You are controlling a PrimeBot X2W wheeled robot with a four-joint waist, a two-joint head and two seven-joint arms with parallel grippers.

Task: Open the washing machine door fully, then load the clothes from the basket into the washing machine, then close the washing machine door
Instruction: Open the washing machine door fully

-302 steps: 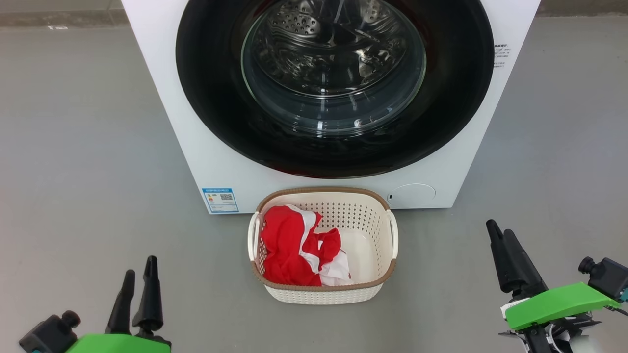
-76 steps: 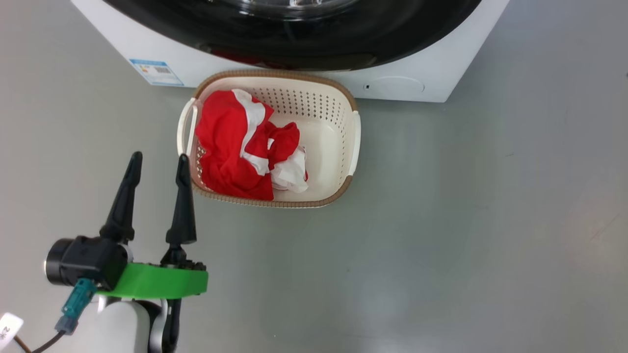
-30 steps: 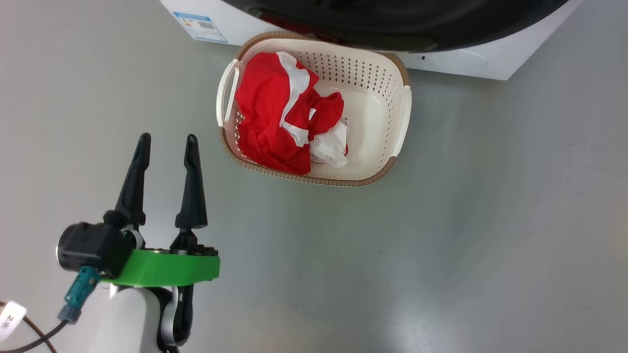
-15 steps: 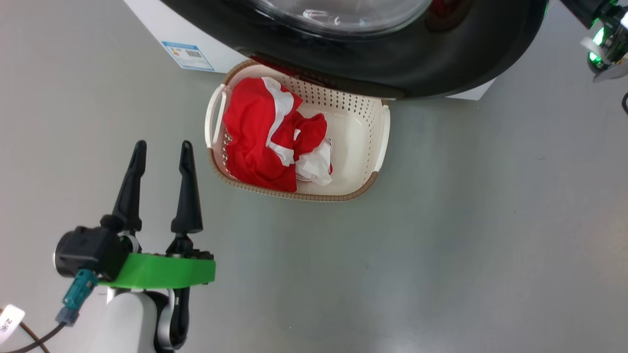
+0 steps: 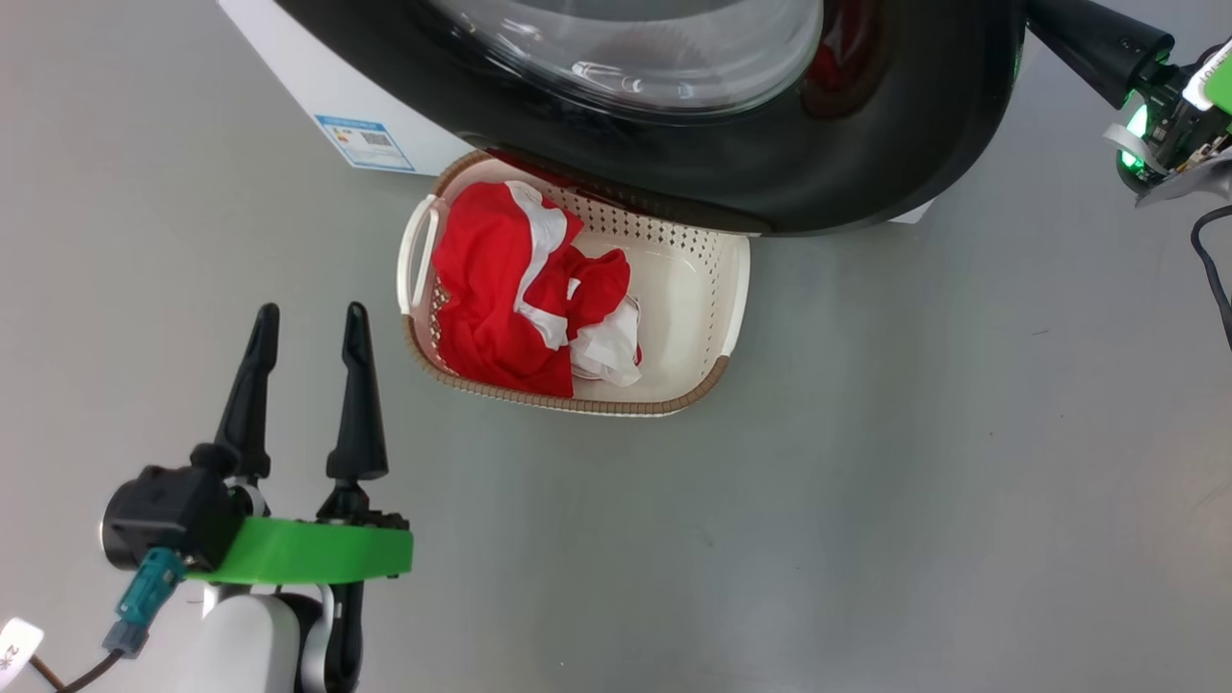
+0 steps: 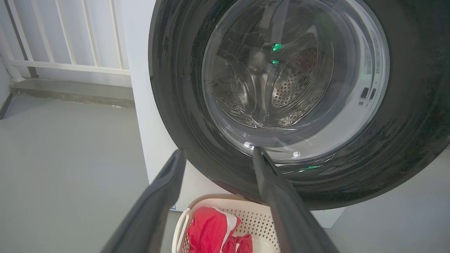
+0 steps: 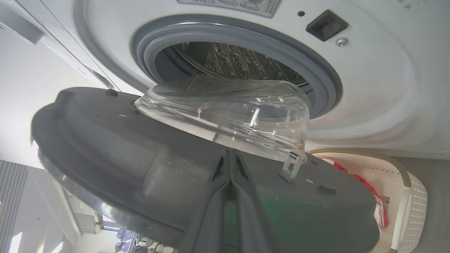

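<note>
Black door point(image 5: 866, 144): swung partly out from the washing machine point(image 5: 337, 91); its lower edge overhangs the far rim of the basket; not yet fully open.
Step in hand: opening the door, judged the first of the three steps.
Right gripper point(image 7: 230, 154): fingers clenched together, grasping nothing, tips laid on the door's inner face just beside the metal latch hook point(image 7: 291, 167).
Left gripper point(image 5: 308, 310): fingers spread, empty, above the floor point(image 5: 866, 481) near the basket's near left corner.
Next move: probably a wider sweep of the door about its hinge, with the right fingers behind the panel. The overhang above the basket should clear before anything is lifted out.
Basket point(image 5: 577, 402): on the floor at the machine's foot. It holds the clothes point(image 5: 491, 289), bunched in its left half; the right half is bare.
Drum point(image 7: 232, 58): seen inside the grey rubber ring point(image 7: 327, 79); no garment in the exposed part.
</note>
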